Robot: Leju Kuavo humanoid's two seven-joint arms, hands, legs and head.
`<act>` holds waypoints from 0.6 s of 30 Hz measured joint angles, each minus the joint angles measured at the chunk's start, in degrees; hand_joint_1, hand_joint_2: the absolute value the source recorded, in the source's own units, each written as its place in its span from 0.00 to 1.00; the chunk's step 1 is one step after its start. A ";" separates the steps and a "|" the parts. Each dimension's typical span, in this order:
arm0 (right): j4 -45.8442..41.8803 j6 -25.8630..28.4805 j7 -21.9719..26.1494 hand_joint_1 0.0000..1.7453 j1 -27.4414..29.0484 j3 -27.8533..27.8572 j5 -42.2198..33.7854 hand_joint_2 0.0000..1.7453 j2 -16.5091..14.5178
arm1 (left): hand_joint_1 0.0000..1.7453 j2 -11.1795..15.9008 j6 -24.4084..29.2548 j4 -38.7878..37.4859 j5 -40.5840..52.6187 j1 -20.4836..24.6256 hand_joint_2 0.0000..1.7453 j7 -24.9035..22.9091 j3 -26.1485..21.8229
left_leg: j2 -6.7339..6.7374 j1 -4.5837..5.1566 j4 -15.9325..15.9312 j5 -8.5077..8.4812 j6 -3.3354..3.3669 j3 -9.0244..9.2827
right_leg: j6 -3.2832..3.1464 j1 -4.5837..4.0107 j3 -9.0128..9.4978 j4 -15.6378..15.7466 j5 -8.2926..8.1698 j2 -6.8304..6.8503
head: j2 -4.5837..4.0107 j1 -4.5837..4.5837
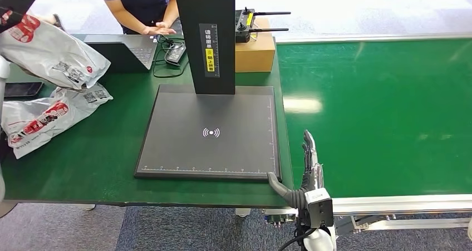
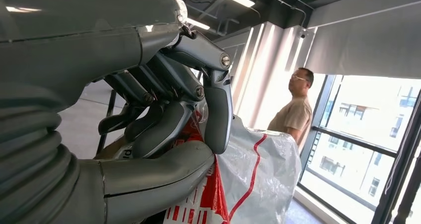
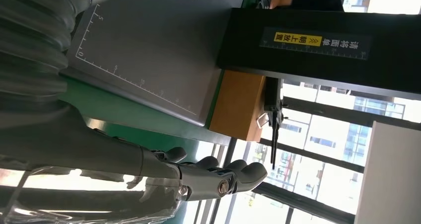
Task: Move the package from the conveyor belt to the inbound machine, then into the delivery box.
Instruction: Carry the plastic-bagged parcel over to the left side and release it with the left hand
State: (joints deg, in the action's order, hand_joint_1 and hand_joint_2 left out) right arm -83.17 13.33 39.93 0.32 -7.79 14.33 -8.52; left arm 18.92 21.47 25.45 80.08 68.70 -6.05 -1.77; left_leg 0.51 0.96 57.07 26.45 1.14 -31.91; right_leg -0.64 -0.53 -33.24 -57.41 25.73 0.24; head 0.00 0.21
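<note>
At the far left of the head view, the left hand (image 1: 14,3) holds a package (image 1: 53,53) lifted above the green table (image 1: 100,167). The left wrist view shows its fingers (image 2: 218,110) curled and pressed onto the bag against the thumb. Holding it high, I judge, keeps the slack bag off the table on its way to the delivery box, which I cannot see. The bag is thin, crinkly white plastic with red print and a label, soft and shapeless.

Below it a second bag (image 1: 39,117) of the same kind lies flat on the table beside a dark phone (image 1: 22,89).

Further right sits the inbound machine (image 1: 211,131), a flat, matte dark-grey plate with ruled edges, a white signal mark and a black upright post; nothing lies on it. Behind it stand a brown cardboard box (image 1: 255,52) and a person (image 1: 139,6) at a laptop (image 1: 119,50).

Right of the plate, the right hand (image 1: 309,162) rests at its corner, fingers straight, close together, holding nothing. The smooth green conveyor belt (image 1: 384,112) beyond looks bare.
</note>
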 joint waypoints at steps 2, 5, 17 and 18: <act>0.01 -0.01 0.00 0.00 0.01 0.05 0.08 1.00 0.00 | 1.00 0.11 0.10 -0.31 0.25 0.22 1.00 -0.58 -0.17 | 0.00 0.00 0.00 0.00 0.00 0.00 | 0.00 0.00 0.00 0.00 0.00 0.00 | 0.00 0.00; 0.01 -0.08 0.00 0.00 0.06 0.17 0.16 1.00 0.00 | 1.00 0.39 0.08 -0.81 0.46 0.64 1.00 -1.39 -0.73 | 0.01 0.00 0.00 0.00 0.00 0.00 | 0.00 0.00 -0.01 0.00 0.00 -0.01 | 0.00 0.01; 0.01 -0.13 0.00 0.00 0.47 0.67 0.27 1.00 0.00 | 0.50 0.93 0.20 -2.02 0.50 0.94 1.00 -2.72 -2.69 | 0.01 0.00 0.00 0.00 0.00 -0.01 | 0.00 0.00 -0.02 0.00 0.00 0.00 | 0.00 0.00; 0.01 -0.13 0.00 0.00 0.48 0.72 0.27 1.00 0.00 | 0.25 0.95 0.22 -2.09 0.50 0.94 1.00 -2.73 -2.75 | 0.01 0.00 0.00 0.00 0.00 -0.01 | 0.00 0.00 -0.02 0.00 0.00 0.00 | 0.00 -0.01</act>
State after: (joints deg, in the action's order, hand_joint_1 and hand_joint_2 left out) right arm -83.17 13.20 39.93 0.80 -7.08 14.60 -8.52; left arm 19.86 21.69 23.36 80.59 69.64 -8.78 -4.52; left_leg 0.52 0.96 57.07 26.45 1.14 -31.92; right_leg -0.64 -0.53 -33.26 -57.41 25.73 0.23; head 0.00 0.21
